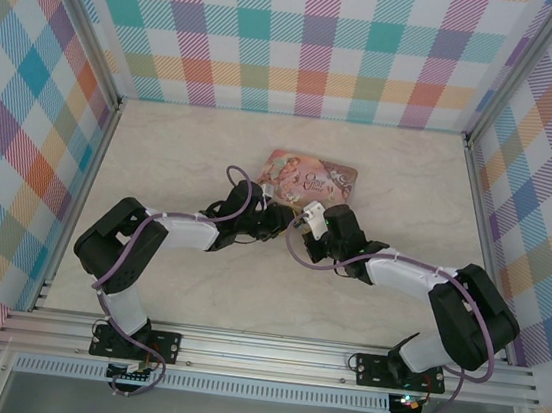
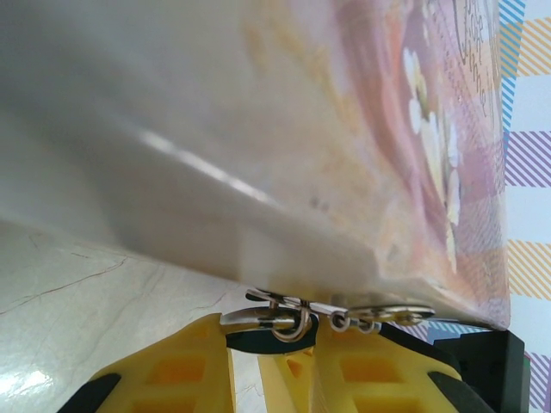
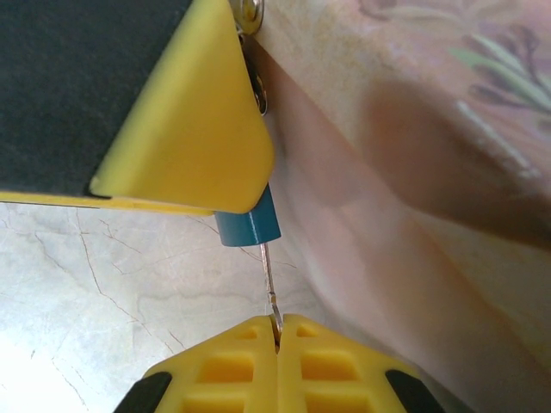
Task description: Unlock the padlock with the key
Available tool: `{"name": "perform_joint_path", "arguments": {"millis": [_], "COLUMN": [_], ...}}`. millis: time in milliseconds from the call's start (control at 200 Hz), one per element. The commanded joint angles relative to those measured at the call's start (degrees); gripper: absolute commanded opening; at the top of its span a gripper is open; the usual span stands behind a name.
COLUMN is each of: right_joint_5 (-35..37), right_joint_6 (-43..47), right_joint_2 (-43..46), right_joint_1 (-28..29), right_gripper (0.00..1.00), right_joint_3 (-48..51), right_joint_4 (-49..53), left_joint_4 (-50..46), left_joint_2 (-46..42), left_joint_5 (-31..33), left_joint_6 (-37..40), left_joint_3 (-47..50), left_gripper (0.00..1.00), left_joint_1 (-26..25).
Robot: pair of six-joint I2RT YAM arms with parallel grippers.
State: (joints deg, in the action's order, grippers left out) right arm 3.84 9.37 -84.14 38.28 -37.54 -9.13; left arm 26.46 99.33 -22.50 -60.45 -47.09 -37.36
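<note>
The padlock [image 3: 248,225] shows its blue-teal body under a yellow finger [image 3: 189,129] of my left gripper, close against the pink tin [image 3: 413,172]. My right gripper [image 3: 277,325] is shut on the thin key [image 3: 269,275], whose shaft runs straight up to the underside of the blue body. In the left wrist view, my left gripper [image 2: 275,340] is shut on the padlock, and the silvery shackle [image 2: 280,323] hooks through the tin's metal hasp [image 2: 379,311] just above the fingers. From above, the left gripper [image 1: 276,219] and right gripper [image 1: 313,214] meet at the tin's near edge.
The pink illustrated tin [image 1: 308,177] lies flat on the marble tabletop [image 1: 245,293], just behind both grippers. Checked walls [image 1: 23,135] close in the left, back and right sides. Open tabletop lies in front of the tin and to both sides.
</note>
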Motion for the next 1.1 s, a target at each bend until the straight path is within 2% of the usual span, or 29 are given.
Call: {"name": "perform_joint_path", "arguments": {"millis": [0, 510, 1095], "right_joint_5": [-1.3, -3.6, -2.4], "right_joint_6": [0.0, -1.2, -0.5], "right_joint_2": [1.1, -0.3, 0.1], "right_joint_1": [-0.1, 0.8, 1.3], "right_gripper": [0.06, 0.06, 0.06], "right_joint_3": [0.9, 1.4, 0.6], "right_joint_4": [-2.9, -3.6, -4.6], "left_joint_4": [0.2, -0.3, -2.0], "left_joint_2": [-2.1, -3.7, -4.3], "left_joint_5": [-3.2, -3.4, -4.6], "left_joint_6": [-1.4, -1.1, 0.0], "left_joint_3": [-0.4, -0.4, -0.8], "left_gripper": [0.22, 0.22, 0.22], "left_joint_1": [0.1, 2.2, 3.6]}}
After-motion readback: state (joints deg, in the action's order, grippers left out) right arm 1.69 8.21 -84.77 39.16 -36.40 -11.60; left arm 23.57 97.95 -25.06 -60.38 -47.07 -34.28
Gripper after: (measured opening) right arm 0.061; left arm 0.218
